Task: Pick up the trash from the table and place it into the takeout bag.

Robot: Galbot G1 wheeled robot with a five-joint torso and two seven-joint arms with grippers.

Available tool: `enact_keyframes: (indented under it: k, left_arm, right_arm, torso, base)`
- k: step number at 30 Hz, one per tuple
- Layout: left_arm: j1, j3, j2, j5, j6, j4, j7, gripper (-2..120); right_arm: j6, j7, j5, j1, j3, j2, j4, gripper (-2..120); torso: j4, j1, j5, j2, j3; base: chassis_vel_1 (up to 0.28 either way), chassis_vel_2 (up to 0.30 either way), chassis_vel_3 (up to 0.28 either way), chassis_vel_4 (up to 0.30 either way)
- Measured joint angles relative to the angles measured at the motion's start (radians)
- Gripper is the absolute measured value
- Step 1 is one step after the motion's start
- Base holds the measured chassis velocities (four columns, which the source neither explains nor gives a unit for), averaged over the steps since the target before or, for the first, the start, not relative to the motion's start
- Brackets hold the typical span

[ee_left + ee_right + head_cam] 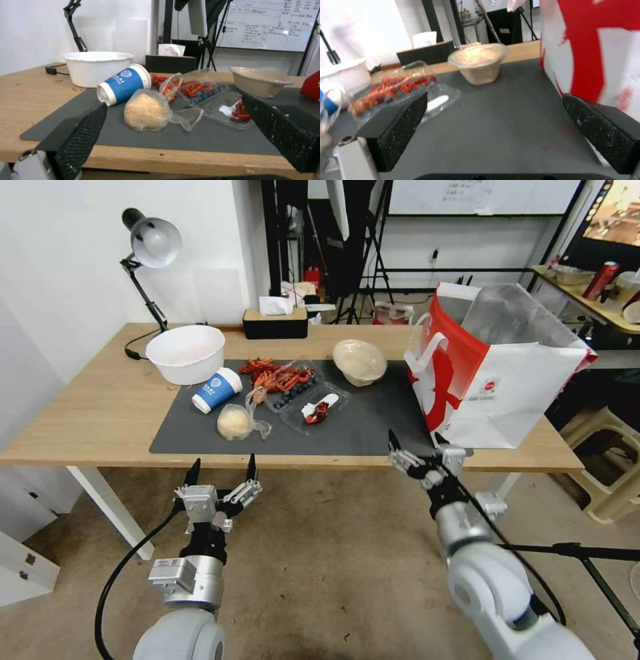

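- Left gripper (223,467): fingers spread, empty, hanging just off the near edge of the table (87,413). Your bun in clear bag (235,421) lies straight ahead of it on the dark mat (360,427), nearest of the trash.
- Blue-and-white paper cup (217,389): on its side just behind the bun, long axis slanting toward the crayfish.
- Right gripper (418,441): spread wide, empty, over the mat's near edge, just beside the takeout bag (497,373). The beige bowl (359,361) lies ahead of it.
- Judgement: your left arm is nearer the bun, your right nearer the bowl and bag.
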Motion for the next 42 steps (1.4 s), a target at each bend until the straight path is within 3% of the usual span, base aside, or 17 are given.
enact_keyframes:
  k: [11,21,42]
  left_arm:
    - [0.005,0.0,0.0,0.004,-0.006,0.005,0.0,100]
    - [0.005,-0.011,0.0,0.004,-0.007,0.011,-0.003,100]
    - [0.0,-0.009,0.0,0.003,-0.007,0.03,-0.004,100]
  right_arm:
    - [-0.062,0.073,0.167,0.264,-0.093,0.017,-0.152,100]
    - [-0.045,0.117,0.315,0.502,-0.144,0.127,-0.399,100]
    - [-0.041,0.149,0.403,0.648,-0.139,0.231,-0.627,99]
  torso:
    - [0.0001,0.0,0.0002,0.0,0.0]
    - [0.0,0.0,-0.0002,0.0,0.0]
    - [0.0,0.0,0.0001,0.0,0.0]
  base:
    - [0.0,0.0,0.0,0.0]
    - [0.0,0.0,0.0,0.0]
    - [0.0,0.0,0.0,0.0]
